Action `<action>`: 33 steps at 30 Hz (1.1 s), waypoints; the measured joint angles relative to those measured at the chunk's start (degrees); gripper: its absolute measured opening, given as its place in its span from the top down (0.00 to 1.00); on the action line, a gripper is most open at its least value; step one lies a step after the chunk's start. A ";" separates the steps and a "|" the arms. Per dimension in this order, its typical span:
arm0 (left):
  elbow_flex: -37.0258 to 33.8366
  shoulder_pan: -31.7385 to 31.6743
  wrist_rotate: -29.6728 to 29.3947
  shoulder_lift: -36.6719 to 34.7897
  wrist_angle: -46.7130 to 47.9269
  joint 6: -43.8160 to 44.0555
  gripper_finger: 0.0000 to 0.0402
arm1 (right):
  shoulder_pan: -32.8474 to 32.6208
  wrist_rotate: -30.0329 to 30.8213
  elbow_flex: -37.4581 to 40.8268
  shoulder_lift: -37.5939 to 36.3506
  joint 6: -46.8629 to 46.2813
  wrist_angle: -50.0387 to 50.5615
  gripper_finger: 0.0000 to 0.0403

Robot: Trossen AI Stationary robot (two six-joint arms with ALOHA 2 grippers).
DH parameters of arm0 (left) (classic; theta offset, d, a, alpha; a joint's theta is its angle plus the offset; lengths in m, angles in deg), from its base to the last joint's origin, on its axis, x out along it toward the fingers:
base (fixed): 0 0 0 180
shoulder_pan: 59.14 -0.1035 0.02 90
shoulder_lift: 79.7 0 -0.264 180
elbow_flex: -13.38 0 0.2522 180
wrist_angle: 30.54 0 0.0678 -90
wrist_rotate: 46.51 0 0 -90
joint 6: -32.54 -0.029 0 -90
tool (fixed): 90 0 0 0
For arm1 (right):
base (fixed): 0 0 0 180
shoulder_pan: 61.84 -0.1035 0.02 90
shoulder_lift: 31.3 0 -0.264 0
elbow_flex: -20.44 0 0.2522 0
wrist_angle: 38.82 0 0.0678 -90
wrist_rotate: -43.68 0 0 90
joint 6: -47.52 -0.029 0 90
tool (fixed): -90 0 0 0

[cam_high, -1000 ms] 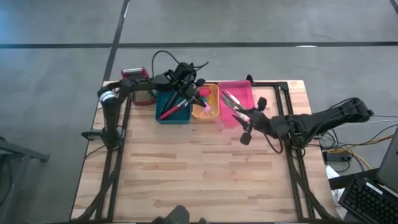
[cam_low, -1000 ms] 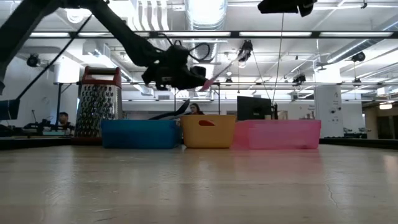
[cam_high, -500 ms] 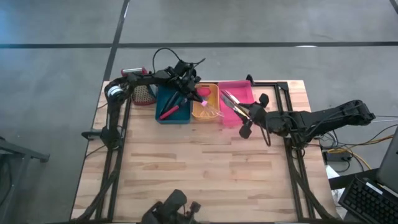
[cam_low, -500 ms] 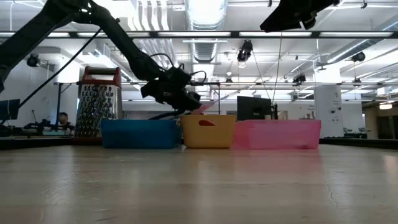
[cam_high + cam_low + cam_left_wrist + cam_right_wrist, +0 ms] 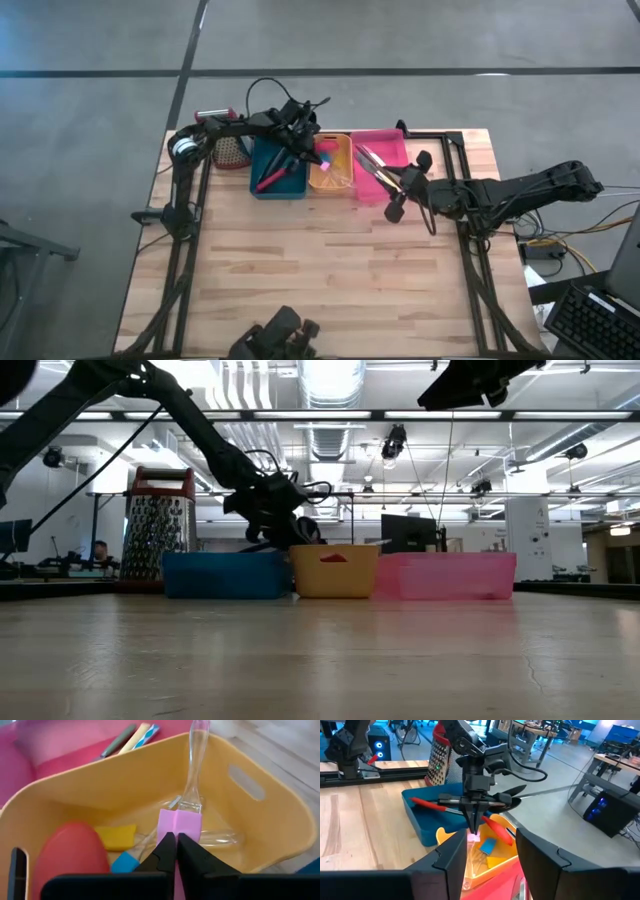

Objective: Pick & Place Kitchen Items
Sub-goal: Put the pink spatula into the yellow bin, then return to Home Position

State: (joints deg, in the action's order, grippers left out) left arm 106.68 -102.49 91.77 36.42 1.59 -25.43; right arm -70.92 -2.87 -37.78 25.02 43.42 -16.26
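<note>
one pink piece (image 5: pixel 179 825) between fingers (image 5: pixel 165 851)

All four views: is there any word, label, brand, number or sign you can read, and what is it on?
None can be read.
Teal bin, orange bin, pink bin: their visible walls are plain, no print.
Box grater: no legible marking.
Room monitors behind the table: too far and blurred to read.
Pink-headed brush in the shut left pincer: no text.
</note>
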 joint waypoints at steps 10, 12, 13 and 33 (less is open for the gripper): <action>-0.01 0.11 -3.25 0.00 -2.56 8.33 0.79 | 0.00 -0.16 0.00 0.00 -0.02 0.28 0.68; -0.02 0.21 -3.39 0.00 -2.56 8.59 0.75 | 0.00 -0.16 0.00 0.00 -0.01 0.29 0.70; 0.00 0.25 -3.39 -0.02 -2.52 8.63 0.73 | 0.00 -0.16 0.00 0.00 -0.02 0.31 0.70; -0.07 13.98 -5.69 -29.99 -0.24 22.99 0.72 | -0.02 -2.58 0.00 0.08 0.21 -0.66 0.83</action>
State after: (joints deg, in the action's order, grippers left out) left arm 106.62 -88.51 86.08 6.43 1.35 -2.44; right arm -70.94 -5.45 -37.78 25.09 43.64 -16.91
